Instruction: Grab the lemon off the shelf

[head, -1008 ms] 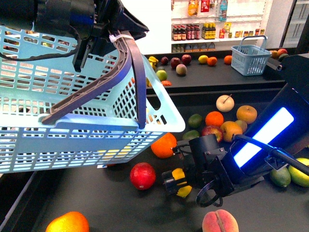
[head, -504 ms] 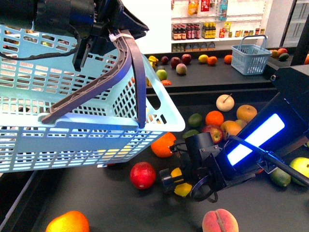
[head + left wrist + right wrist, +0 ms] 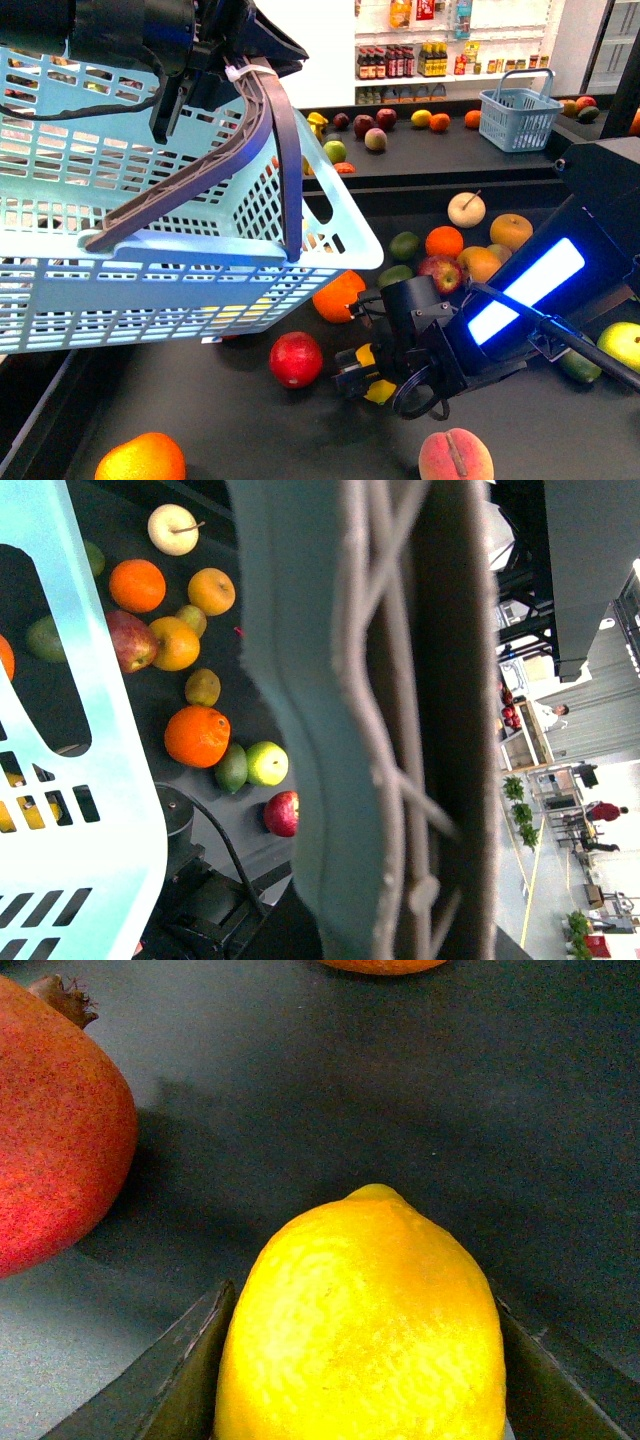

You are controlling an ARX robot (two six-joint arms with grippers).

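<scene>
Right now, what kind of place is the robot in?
Probably a grocery shop, or a pretend one. Loose fruit lies on a black display shelf, a light blue shopping basket hangs in front, and rows of bottles stand at the back.

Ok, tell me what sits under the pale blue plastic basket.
A round orange fruit pokes out beneath the pale blue basket's corner, on the matte black shelf tray. Yellow fruit shows through the basket's slots, and a bit of a red one peeks out below its edge.
</scene>
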